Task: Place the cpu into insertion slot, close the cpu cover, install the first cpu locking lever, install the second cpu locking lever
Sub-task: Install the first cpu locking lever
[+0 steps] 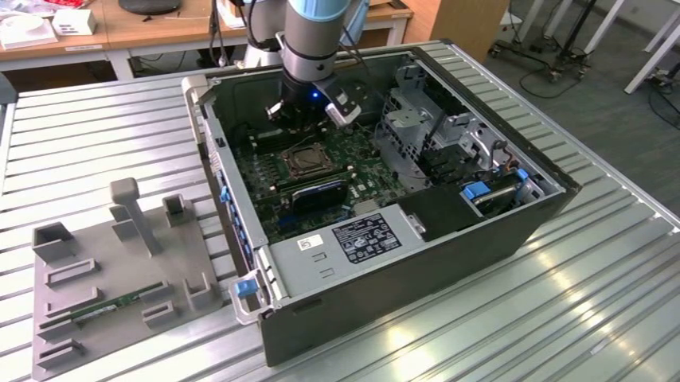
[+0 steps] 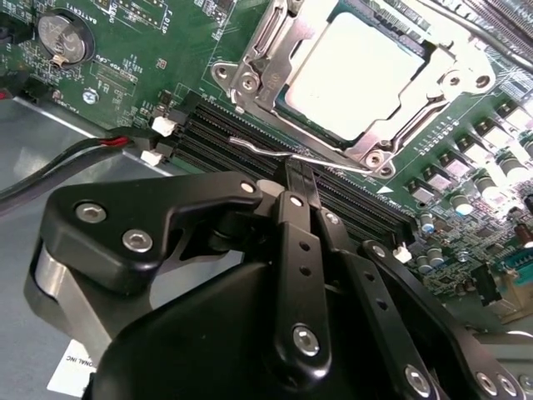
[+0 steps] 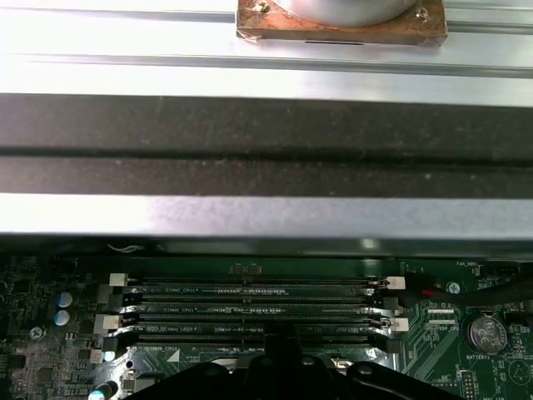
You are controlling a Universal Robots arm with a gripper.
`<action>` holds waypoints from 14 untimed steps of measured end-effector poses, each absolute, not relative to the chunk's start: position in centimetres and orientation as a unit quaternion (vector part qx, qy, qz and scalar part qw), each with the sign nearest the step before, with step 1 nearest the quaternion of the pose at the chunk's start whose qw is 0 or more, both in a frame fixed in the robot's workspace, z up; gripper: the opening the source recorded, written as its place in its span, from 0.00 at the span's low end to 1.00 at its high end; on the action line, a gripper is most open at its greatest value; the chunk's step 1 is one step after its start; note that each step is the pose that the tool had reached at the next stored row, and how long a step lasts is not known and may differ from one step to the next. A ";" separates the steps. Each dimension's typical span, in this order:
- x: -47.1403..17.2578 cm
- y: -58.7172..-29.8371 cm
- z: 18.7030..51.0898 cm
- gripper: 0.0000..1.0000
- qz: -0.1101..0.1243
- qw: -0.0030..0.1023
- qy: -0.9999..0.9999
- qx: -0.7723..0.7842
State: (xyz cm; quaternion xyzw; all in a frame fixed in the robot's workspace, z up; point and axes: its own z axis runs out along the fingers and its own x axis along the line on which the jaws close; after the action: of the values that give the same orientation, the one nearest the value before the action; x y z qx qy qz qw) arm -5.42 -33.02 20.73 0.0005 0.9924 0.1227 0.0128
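Second wrist view: pale silver square cpu lies in the metal-rimmed insertion slot. Black end effector, pinched closed, hovers just beside that slot.

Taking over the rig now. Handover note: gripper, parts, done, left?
The gripper: fingers shut, tips at a thin wire locking lever beside the insertion slot.
The cpu: seated in the slot, with the cpu cover lying over its edges.
Done: cpu placed; cover looks closed.
Left: both levers. Cannot tell whether either is hooked.
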 end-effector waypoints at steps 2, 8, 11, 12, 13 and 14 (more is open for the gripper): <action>-5.4 -33.0 20.7 0.11 0.123 0.013 0.992 0.001; -5.3 -33.0 20.7 0.11 0.123 0.013 0.992 0.001; -5.3 -33.0 20.7 0.11 0.123 0.013 0.992 0.000; -5.3 -33.0 20.7 0.11 0.123 0.013 0.992 0.001; -5.3 -33.0 20.6 0.11 0.123 0.013 0.992 0.001; -5.3 -33.0 20.6 0.11 0.123 0.013 0.992 0.000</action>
State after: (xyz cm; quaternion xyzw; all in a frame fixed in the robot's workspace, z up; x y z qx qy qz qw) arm -5.27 -33.02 20.56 0.0005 0.9924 0.1227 0.0128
